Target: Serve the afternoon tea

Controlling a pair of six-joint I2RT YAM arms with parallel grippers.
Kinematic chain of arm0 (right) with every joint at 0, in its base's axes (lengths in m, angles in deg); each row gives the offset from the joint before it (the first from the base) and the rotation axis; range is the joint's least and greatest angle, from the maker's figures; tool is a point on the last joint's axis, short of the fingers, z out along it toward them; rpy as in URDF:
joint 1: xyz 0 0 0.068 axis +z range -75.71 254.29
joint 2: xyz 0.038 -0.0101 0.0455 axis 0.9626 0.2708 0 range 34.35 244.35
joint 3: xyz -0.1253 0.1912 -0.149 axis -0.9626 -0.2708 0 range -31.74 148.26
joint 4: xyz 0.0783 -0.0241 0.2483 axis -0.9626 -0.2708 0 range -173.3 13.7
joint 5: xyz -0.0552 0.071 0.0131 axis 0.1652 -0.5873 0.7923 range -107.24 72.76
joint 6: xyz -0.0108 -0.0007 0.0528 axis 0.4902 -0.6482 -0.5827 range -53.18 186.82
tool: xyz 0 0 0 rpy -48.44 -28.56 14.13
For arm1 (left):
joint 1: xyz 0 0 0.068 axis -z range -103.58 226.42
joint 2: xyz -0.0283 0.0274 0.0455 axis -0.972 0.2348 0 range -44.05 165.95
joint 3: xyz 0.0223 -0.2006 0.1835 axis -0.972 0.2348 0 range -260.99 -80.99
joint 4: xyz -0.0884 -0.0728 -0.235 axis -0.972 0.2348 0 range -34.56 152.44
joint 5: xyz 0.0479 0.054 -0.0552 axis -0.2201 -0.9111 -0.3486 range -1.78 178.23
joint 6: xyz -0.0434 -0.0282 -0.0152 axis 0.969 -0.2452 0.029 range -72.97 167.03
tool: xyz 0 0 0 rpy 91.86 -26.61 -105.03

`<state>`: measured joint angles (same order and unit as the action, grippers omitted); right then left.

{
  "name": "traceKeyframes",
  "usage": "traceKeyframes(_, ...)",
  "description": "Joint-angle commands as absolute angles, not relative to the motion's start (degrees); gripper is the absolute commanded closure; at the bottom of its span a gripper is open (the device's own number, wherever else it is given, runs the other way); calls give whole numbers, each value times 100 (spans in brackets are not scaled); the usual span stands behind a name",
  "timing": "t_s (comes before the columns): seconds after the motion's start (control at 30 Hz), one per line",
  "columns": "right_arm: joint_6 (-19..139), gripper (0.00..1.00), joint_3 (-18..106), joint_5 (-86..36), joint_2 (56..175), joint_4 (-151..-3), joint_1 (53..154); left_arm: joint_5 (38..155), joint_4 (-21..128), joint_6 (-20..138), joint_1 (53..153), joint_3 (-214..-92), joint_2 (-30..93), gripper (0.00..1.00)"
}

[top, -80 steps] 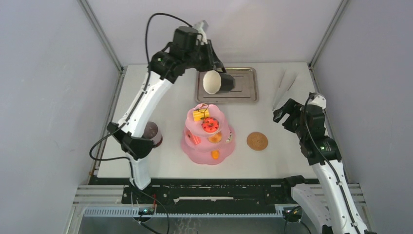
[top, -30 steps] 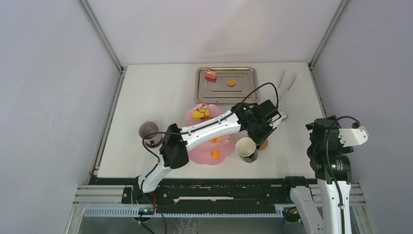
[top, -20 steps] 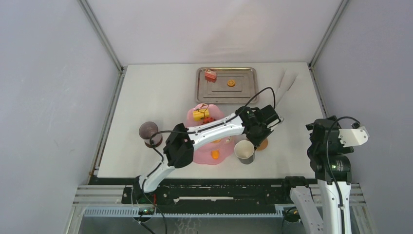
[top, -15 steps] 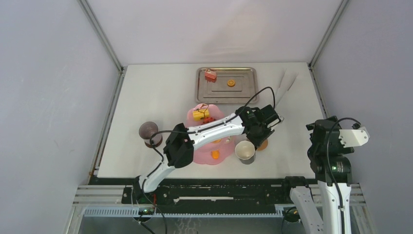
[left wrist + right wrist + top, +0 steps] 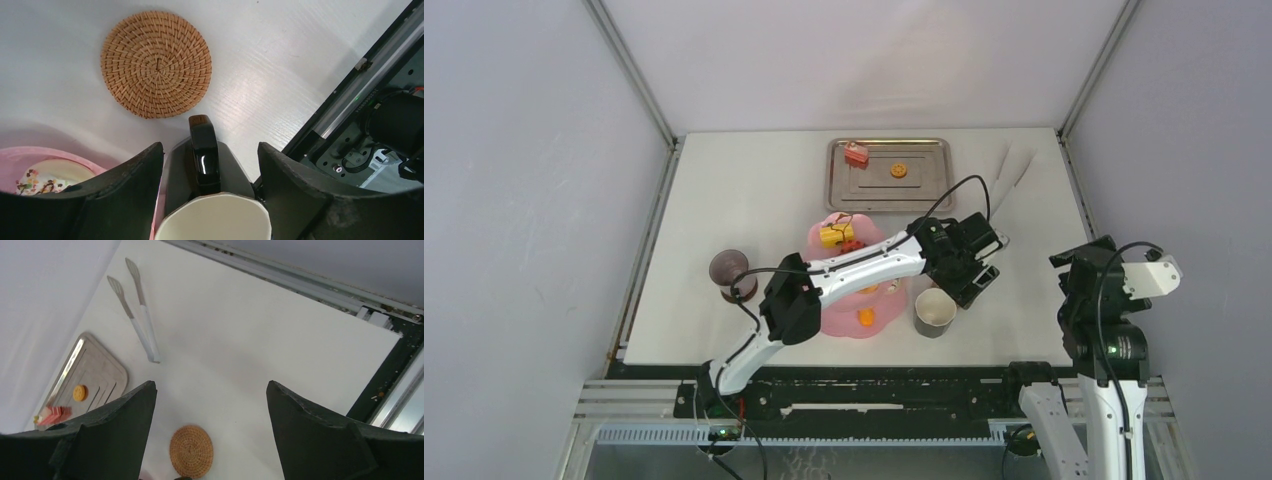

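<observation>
Pink stand (image 5: pixel 836 326) with three tiers sits mid-table (image 5: pixel 754 200). The left arm stretches across its near right side. The tray (image 5: pixel 914 192) lies at the far edge, well apart from the stand.

The black mug (image 5: pixel 935 312) stands upright on the bare table just right of the stand's base, its cream inside facing up. The left gripper (image 5: pixel 210 145) straddles it, one finger close along each side. I cannot tell whether the pads press the mug or merely flank it. The mauve mug (image 5: pixel 729 268) stands left of the stand, apart from it.

The right gripper (image 5: pixel 210 385) hangs above the table's right side with its fingers spread wide and nothing between them.

Tongs (image 5: pixel 137 310) lie at the far right, near the tray. The wrist view shows a coaster (image 5: pixel 156 64) just beyond the black mug's handle (image 5: pixel 202 150). The mug is beside it, not on it.

A yellow cake (image 5: pixel 829 236) and a red cake (image 5: pixel 852 246) sit on the stand's top tier, and an orange cake (image 5: pixel 865 317) sits on the bottom one. An iced pastry (image 5: pixel 45 175) shows on a tier in the left wrist view. On the tray are a pink slice (image 5: pixel 856 154) and a biscuit (image 5: pixel 898 170).
</observation>
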<state>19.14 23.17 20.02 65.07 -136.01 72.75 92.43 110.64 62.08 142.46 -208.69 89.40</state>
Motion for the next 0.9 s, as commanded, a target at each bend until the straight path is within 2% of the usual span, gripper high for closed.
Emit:
traceKeyframes(0.0,2447,11,2618,1364,6779,-13329,7247,9208,11050,6231,14230,-21493,8445,26)
traceKeyframes(0.17,2642,3,2845,310,7140,-13573,7205,8951,11242,6151,14170,-21915,7844,25)
traceKeyframes(0.33,2333,3,2941,-1021,7609,-13856,6818,8857,11254,6109,13968,-21604,6797,23)
traceKeyframes(0.53,2198,2,2987,-2455,8709,-14235,6730,8286,11087,5989,13899,-21051,5701,22)
traceKeyframes(0.6,2146,3,2982,-2484,8972,-14295,6983,8152,10929,5978,13871,-20852,5350,21)
traceKeyframes(0.7,1635,4,2972,-1883,9095,-14242,7701,8005,10820,5957,13742,-20662,4876,20)
traceKeyframes(0.87,737,6,2873,-1610,9322,-14110,8376,7865,10798,5951,13157,-20219,4285,19)
